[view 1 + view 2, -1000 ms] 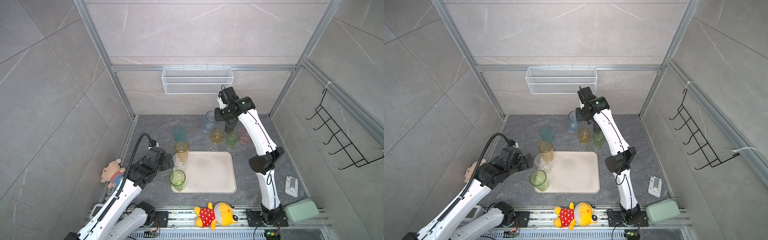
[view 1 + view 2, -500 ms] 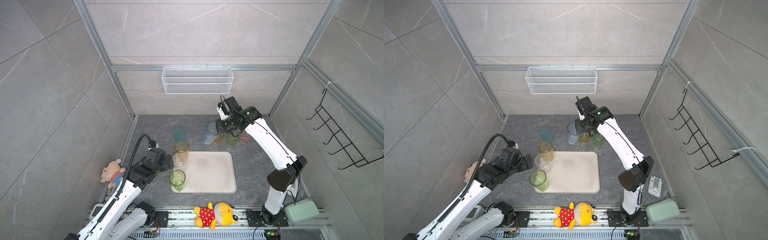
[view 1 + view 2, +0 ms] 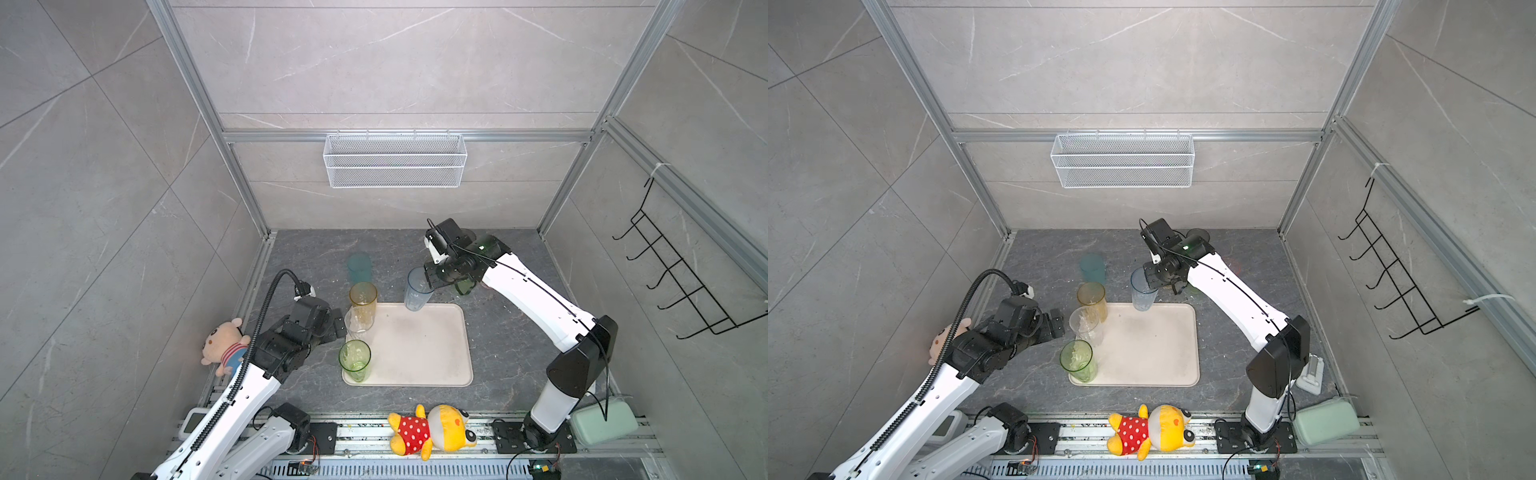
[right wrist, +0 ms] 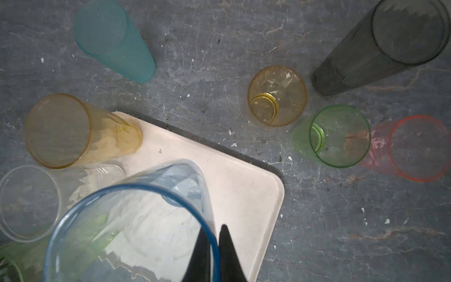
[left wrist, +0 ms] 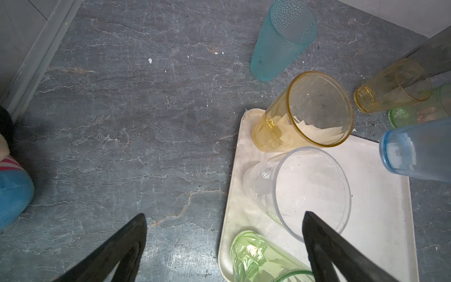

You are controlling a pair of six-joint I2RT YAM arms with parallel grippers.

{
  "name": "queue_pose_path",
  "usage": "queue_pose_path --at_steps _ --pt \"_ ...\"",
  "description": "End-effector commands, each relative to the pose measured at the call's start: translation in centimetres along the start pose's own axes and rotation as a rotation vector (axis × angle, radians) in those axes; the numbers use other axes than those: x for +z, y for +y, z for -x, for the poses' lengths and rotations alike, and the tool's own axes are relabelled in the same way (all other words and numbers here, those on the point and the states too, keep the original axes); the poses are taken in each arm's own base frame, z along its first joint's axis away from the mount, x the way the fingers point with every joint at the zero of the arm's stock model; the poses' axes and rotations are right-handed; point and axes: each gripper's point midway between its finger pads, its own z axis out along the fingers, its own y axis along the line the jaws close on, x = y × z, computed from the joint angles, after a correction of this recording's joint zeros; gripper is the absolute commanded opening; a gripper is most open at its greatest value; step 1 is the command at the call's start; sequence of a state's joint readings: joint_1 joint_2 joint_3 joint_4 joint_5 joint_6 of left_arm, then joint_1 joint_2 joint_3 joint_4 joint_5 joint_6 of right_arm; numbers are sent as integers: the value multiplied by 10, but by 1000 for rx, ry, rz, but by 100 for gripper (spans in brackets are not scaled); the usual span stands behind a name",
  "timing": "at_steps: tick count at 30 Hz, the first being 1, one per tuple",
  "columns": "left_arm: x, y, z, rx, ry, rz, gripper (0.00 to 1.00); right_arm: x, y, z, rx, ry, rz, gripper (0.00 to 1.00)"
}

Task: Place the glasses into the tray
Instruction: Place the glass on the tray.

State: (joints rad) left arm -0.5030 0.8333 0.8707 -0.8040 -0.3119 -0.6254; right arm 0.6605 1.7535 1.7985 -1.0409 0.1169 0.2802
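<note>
Grey counter holds the cream plastic tray mid-frame. Right claw pinches the pale blue translucent tumbler by its rim over the tray's upper edge; left claw gapes empty. Best lowered level before release.

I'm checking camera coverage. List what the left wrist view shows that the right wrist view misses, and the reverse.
Left wrist only: a plush toy at the frame's edge and the left gripper, open. Right wrist only: the right gripper shut on the rim of the pale blue tumbler, and the pink tumbler clearly. Both: the tray with the amber tumbler, clear tumbler and green tumbler on it, and the teal tumbler on the grey surface.
</note>
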Motion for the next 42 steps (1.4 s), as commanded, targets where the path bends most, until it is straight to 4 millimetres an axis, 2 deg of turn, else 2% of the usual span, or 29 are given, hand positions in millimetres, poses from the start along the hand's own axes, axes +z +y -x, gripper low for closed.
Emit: queue_pose_path --at_steps 1,9,28,42 --pt "-2 4 2 -20 -20 8 99 -2 5 1 15 -36 3 0" --pt "-2 5 1 -23 -18 9 99 20 10 -12 -2 4 -18 0" --pt "2 5 -1 -25 -10 12 99 68 8 -16 9 50 -76 0" --pt "4 2 -1 -22 -2 10 99 87 4 -20 13 77 -88 0"
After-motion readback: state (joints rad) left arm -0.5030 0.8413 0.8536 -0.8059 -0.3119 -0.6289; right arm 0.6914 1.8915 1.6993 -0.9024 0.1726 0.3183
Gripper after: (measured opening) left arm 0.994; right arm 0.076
